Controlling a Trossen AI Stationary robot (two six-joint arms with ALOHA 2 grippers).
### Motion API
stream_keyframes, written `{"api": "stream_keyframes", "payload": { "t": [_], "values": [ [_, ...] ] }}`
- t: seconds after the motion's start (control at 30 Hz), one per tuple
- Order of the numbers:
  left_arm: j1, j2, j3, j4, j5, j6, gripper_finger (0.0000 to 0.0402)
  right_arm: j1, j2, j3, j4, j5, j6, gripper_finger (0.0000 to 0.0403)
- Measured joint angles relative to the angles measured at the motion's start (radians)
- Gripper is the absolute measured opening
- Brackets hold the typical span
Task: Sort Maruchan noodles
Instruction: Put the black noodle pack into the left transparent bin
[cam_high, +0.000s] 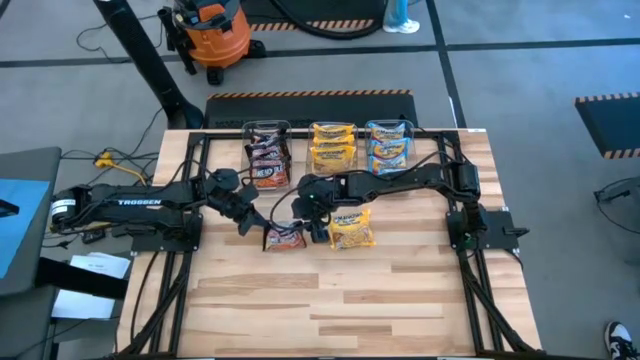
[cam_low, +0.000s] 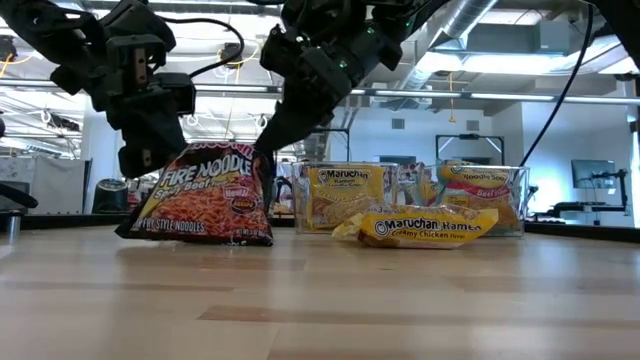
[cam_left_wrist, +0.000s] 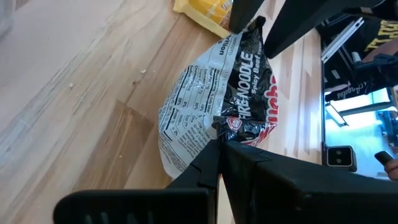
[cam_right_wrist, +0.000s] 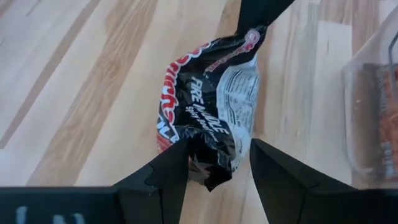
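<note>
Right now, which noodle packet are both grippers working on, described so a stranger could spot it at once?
Start at the three clear tubs along the table's far edge, then come toward the middle, where two packets lie loose. It is the dark Fire Noodle packet, standing on edge between the shut left gripper and the open right gripper. The yellow packet beside it lies flat and untouched.

A dark Fire Noodle packet (cam_low: 205, 195) stands on edge, its left corner in plain view below the left gripper (cam_low: 145, 160) at the low view's left. In the high view's centre, dark arms leave most of it in view. A yellow packet (cam_left_wrist: 205, 9) is cut off at the left wrist view's top edge. Tub labels are too small to read from above.
</note>
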Motion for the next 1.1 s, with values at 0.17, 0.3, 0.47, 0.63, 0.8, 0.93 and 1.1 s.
{"api": "stream_keyframes", "payload": {
  "t": [0.17, 0.3, 0.47, 0.63, 0.8, 0.93, 1.1],
  "values": [
    [0.000, 0.000, 0.000, 0.035, -0.002, 0.001, 0.0000, -0.002, 0.000, -0.001, -0.023, 0.000, 0.020, 0.0196],
    [0.000, 0.000, 0.000, 0.047, -0.001, 0.001, 0.0000, -0.001, 0.000, -0.001, -0.037, 0.000, 0.028, 0.0190],
    [0.000, 0.000, 0.000, 0.045, -0.003, 0.000, 0.0000, 0.000, 0.000, -0.002, -0.078, 0.012, 0.040, 0.0165],
    [0.000, 0.000, 0.000, 0.045, -0.008, 0.000, 0.0000, 0.003, 0.000, -0.002, -0.076, 0.026, 0.047, 0.0109],
    [0.000, 0.000, 0.000, 0.045, -0.009, 0.000, 0.0000, 0.004, 0.000, -0.002, -0.075, 0.002, 0.108, 0.0048],
    [0.000, 0.000, 0.000, 0.045, -0.011, 0.000, 0.0000, 0.011, 0.000, -0.002, -0.074, 0.002, 0.118, 0.0010],
    [0.000, 0.000, 0.000, 0.045, -0.050, -0.018, 0.0000, 0.027, 0.000, -0.002, -0.075, 0.000, 0.121, 0.0006]
  ]
}}
